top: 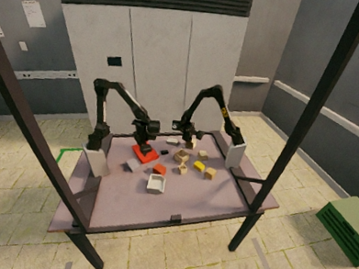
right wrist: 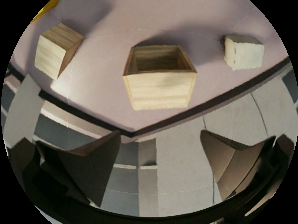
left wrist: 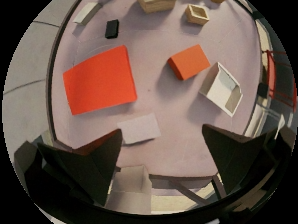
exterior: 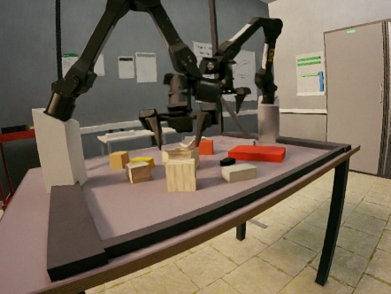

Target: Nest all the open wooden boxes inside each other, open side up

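Note:
Three open wooden boxes are at the table's back right: a wide one [top: 181,156], a small one [top: 183,169] in front of it, both open side up, and a taller one [top: 190,144] lying on its side close to the far edge. My right gripper [top: 188,138] is open and empty, hovering just above and beside the taller box [right wrist: 160,72], which lies by the table rim. My left gripper [top: 144,147] is open and empty above the flat red block [left wrist: 100,79].
A white open tray [top: 155,183], an orange block [top: 160,169], a grey block [top: 132,164], a small black block [top: 164,151], a yellow block [top: 199,166], a pale block [top: 172,141] and two closed-looking wooden cubes [top: 210,172] [top: 202,154] lie about. Arm pedestals stand at both sides.

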Motion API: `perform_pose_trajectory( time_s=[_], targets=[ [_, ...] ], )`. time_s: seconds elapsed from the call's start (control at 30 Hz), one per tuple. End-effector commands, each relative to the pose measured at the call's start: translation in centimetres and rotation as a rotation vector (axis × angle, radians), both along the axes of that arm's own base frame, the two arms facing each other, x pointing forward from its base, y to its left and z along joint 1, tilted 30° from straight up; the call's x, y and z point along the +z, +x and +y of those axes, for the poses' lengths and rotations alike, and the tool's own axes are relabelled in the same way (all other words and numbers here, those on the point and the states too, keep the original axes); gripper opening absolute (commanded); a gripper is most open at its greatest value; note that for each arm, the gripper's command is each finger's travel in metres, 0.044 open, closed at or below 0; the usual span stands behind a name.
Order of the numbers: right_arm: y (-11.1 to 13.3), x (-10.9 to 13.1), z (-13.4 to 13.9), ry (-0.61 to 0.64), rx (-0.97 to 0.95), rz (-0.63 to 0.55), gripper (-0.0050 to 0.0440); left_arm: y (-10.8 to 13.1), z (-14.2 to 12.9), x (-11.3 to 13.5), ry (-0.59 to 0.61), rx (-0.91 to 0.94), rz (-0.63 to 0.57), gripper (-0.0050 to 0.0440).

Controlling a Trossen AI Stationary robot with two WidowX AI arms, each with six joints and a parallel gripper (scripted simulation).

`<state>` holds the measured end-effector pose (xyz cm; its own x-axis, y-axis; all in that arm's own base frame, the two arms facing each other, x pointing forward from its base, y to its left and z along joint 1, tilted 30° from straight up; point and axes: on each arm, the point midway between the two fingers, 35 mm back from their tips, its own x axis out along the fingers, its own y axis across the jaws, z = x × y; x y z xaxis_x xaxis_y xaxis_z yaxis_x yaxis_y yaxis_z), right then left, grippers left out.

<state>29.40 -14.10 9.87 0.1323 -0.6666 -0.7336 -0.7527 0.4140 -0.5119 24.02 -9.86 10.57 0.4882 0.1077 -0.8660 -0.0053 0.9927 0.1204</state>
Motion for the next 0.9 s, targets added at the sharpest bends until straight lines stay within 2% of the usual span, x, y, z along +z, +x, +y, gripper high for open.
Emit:
perform_pose_trajectory(
  time_s=[0.0,0.3,0.63,0.87],
  targets=[
    [0.3,0.4,0.0,-0.027,0.051,0.032,0.0400,0.1,-0.2,0.4,-0.007,-0.005,-0.011,0.0400],
    [0.6,-0.5,-0.2,-0.024,0.038,0.030,0.0400,0.1,-0.2,0.4,-0.007,-0.005,-0.011,0.0400],
    [3.2,-4.9,-0.8,-0.021,0.036,0.026,0.0400,0.1,-0.2,0.4,-0.007,-0.005,-0.011,0.0400],
    [4.1,-6.4,-0.9,-0.021,0.046,0.028,0.0400,0.1,-0.2,0.4,-0.007,-0.005,-0.011,0.0400]
  ],
)
